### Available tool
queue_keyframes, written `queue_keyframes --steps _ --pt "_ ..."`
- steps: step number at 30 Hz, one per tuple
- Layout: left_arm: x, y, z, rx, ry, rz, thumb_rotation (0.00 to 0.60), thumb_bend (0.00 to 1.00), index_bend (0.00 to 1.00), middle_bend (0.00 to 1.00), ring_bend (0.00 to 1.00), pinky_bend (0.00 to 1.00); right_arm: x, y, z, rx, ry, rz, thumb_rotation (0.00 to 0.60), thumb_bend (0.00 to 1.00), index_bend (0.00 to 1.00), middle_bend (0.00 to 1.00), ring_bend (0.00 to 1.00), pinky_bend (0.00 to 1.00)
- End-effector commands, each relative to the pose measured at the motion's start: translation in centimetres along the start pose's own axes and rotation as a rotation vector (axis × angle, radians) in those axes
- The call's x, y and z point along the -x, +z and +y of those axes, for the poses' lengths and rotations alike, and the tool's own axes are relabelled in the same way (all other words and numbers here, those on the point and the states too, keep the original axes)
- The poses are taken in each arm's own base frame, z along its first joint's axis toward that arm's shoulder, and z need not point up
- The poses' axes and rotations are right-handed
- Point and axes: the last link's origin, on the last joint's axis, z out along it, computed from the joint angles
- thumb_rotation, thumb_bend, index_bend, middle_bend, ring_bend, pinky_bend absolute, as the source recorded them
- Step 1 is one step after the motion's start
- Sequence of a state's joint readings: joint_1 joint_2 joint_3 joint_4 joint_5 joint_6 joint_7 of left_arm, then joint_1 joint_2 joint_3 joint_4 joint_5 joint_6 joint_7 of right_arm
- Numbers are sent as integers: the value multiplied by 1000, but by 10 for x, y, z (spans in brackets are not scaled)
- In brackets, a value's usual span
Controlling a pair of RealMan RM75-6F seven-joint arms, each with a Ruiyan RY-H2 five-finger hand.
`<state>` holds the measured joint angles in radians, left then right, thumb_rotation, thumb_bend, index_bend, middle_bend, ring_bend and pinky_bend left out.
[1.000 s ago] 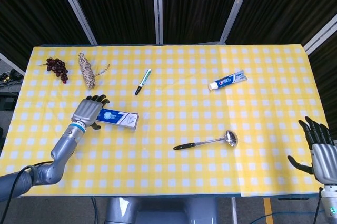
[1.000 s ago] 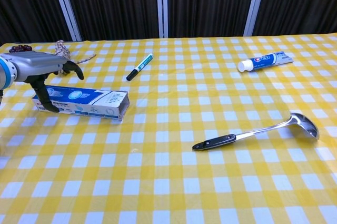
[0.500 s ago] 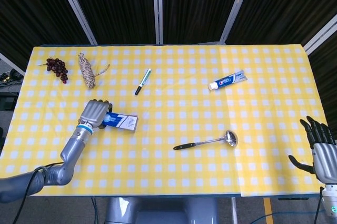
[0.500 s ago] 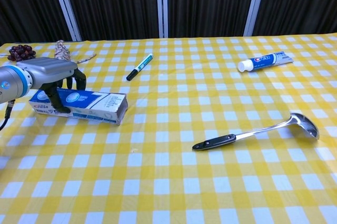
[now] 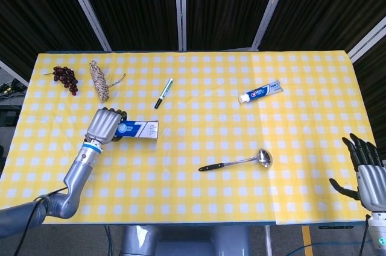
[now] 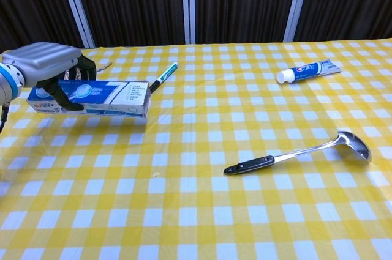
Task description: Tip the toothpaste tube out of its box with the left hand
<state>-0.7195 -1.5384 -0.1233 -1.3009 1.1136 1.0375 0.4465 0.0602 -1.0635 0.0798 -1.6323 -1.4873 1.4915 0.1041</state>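
Observation:
My left hand grips the left end of a blue and white toothpaste box. The box is lifted off the yellow checked tablecloth and lies about level, its open end pointing right. Whether a tube is inside cannot be seen. A separate toothpaste tube lies on the cloth at the far right. My right hand hangs open over the table's right front corner, seen only in the head view.
A green marker lies just beyond the box. A ladle lies right of centre. A bundle of twine and dark grapes sit at the back left.
My left hand closed on the box and raised it off the cloth, bringing it up and slightly back. The right hand has stayed still.

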Motion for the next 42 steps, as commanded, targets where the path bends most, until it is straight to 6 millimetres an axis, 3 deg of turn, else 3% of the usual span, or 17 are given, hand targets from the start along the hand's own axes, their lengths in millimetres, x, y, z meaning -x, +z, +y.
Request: queue_keyframes --steps 1,5,14,20,30,42 --pt "-17 -1 -5 19 47 51 600 392 627 465 451 440 0 0 0 0 1 1 600 84 0 0 0 0" --pt "-68 -5 -14 69 241 218 600 391 611 443 446 431 -3 -1 0 -3 8 9 600 84 0 0 0 0" --pt "-107 -10 -16 109 432 313 600 386 575 399 403 390 -6 -2 0 -5 18 18 600 84 0 0 0 0" --pt "-146 -14 -18 132 724 457 600 386 528 350 354 343 -10 -3 1 -3 30 33 600 84 0 0 0 0" --pt "-176 -21 -14 180 918 568 600 386 507 330 332 323 -11 -4 0 -6 39 39 600 84 0 0 0 0" --pt "-184 -28 -10 173 858 586 600 386 507 330 332 323 -11 -4 0 -7 39 39 600 84 0 0 0 0"
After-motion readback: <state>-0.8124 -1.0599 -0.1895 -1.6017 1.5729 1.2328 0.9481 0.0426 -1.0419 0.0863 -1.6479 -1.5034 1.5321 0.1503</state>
